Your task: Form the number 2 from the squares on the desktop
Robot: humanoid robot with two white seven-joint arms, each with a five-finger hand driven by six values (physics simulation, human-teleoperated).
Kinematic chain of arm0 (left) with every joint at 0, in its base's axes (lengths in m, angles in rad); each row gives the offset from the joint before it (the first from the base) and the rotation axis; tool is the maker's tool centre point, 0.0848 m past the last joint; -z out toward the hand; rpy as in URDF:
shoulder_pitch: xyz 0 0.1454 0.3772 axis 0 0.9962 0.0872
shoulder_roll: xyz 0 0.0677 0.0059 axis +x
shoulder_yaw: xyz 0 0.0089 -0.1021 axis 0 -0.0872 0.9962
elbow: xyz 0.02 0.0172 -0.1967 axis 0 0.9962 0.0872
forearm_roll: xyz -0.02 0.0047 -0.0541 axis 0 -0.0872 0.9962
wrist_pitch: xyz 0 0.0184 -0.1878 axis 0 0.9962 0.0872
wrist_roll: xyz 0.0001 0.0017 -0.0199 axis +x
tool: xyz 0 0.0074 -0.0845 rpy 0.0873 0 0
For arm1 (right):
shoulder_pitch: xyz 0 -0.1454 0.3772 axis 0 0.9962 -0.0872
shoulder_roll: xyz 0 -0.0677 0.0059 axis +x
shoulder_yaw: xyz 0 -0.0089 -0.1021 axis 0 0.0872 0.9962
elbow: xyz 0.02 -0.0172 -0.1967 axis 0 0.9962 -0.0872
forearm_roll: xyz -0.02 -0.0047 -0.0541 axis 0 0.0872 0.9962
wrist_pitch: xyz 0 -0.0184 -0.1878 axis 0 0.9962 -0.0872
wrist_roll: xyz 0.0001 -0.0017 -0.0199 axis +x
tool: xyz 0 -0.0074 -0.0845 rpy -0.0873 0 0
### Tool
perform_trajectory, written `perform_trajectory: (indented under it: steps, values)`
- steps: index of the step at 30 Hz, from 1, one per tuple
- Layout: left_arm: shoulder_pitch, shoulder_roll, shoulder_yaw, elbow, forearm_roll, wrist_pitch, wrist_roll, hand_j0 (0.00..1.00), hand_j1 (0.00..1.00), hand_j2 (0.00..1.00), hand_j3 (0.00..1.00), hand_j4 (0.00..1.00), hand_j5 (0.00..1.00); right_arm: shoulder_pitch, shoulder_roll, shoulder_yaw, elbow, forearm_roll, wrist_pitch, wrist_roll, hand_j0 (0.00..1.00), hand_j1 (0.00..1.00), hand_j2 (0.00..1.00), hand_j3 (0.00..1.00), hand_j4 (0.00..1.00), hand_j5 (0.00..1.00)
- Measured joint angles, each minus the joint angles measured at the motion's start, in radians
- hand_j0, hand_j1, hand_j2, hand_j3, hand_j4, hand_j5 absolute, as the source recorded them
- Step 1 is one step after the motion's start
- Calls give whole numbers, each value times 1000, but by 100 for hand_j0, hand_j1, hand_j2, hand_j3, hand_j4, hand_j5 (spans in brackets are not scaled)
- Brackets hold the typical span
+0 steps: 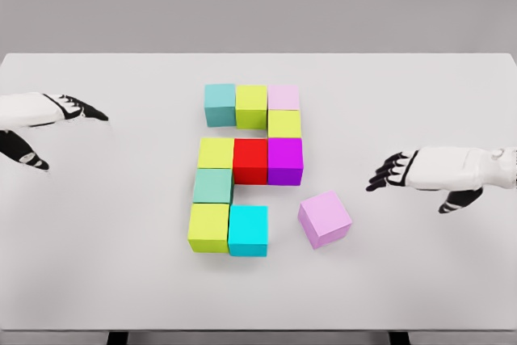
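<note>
Coloured cubes stand together at the middle of the white table [97, 264]. The top row is a teal cube [220, 103], a lime cube [251, 106] and a pale pink cube [283, 98], with a yellow-green cube [284, 124] under the pink one. The middle row holds a yellow cube [216, 153], a red cube [250, 160] and a purple cube [285, 161]. Below come a green-teal cube [213, 186], a lime cube [209, 227] and a cyan cube [248, 230]. A loose pink cube [325, 219] lies rotated to the right of the cyan one. My right hand [388, 173] hovers open right of it. My left hand [77, 111] is open at the far left.
The table's far edge runs across the top, the near edge along the bottom. Bare tabletop lies on both sides of the cube group and in front of it.
</note>
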Motion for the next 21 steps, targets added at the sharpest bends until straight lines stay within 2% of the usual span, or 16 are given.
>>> perform_trajectory:
  steps: [6, 14, 21]
  values:
    - [3, -3, 59, -4, 0, -2, -22, 100, 100, 100, 100, 100, 100, 48, 1, 2, -63, 47, 0, 0, 100, 100, 100, 100, 100, 100]
    - [31, -6, 65, -32, -2, -2, -25, 100, 100, 100, 100, 100, 100, 49, 50, 17, -82, 56, 1, 0, 100, 100, 100, 100, 100, 100]
    - [32, -9, 63, -47, -2, -2, -25, 100, 100, 100, 100, 100, 100, 46, 73, 49, -85, 58, 1, 0, 100, 100, 100, 100, 100, 100]
